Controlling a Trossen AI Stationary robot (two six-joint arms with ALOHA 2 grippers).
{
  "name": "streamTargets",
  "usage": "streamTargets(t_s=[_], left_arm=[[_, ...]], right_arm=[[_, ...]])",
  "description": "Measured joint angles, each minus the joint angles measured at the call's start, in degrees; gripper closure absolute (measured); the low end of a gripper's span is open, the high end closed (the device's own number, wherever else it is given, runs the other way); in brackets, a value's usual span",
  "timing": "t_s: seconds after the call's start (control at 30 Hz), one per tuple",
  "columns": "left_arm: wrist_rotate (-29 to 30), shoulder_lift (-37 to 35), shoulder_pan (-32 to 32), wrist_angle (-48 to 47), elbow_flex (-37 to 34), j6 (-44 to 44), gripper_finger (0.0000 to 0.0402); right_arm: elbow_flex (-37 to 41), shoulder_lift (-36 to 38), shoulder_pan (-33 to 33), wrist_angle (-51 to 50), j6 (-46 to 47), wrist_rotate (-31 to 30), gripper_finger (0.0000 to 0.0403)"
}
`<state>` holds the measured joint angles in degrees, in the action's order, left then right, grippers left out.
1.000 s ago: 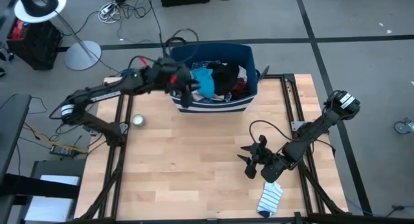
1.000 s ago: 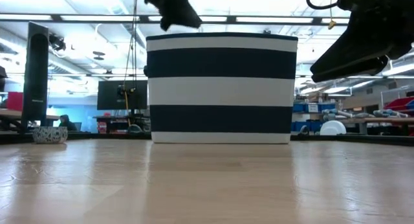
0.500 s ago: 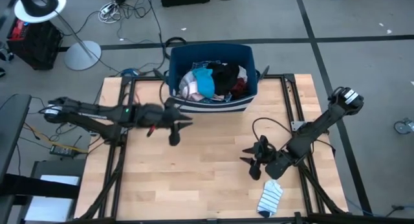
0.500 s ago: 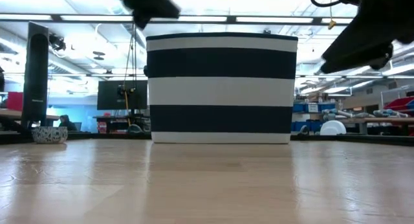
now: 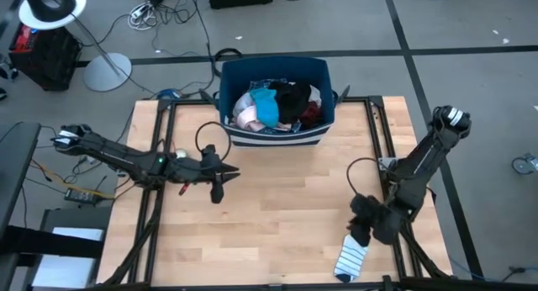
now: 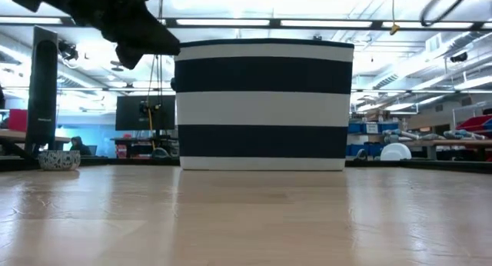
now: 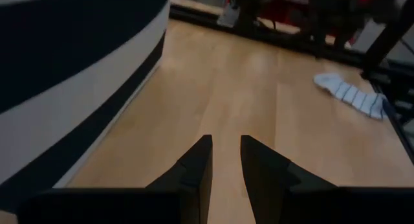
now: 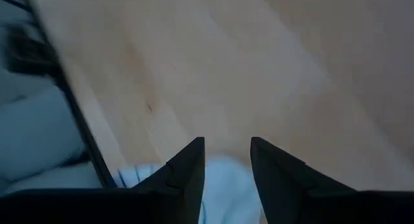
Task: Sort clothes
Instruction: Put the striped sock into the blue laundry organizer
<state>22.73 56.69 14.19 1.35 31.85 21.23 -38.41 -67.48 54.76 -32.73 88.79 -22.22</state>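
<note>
Left tool left the bin; right tool reached the striped sock.

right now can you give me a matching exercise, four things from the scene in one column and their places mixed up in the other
Things:
1. striped sock
2. clothes
3. left gripper
4. right gripper

Places:
A. heaped in the striped bin
B. directly over the sock
C. flat on the table's near right corner
D. over bare wood in front of the bin

Pairs: 1-C, 2-A, 3-D, 4-B

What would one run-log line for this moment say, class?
left pincer: open, empty, over table near bin | right pincer: open, above striped sock | clothes: in bin
</note>
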Motion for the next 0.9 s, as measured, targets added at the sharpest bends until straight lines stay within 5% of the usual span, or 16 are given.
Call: streamTargets(t_s=[0.3,0.63,0.77,0.9], left_arm=[[1.4,0.0,0.6,7.7,-3.2,0.2,0.0316],[1.4,0.0,0.6,8.0,-3.2,0.1,0.0317],[1.6,0.0,0.6,8.3,-3.2,0.1,0.0317],[2.2,0.0,0.6,8.3,-3.2,0.0,0.0317]], right_arm=[[0.0,-8.0,5.4,1.2,17.2,12.0,0.028],[-0.3,-18.9,4.8,6.1,19.5,12.0,0.0285],[-0.4,-18.9,2.6,4.6,16.4,12.8,0.0344],[0.1,-15.6,-0.7,0.1,11.4,2.9,0.0391]])
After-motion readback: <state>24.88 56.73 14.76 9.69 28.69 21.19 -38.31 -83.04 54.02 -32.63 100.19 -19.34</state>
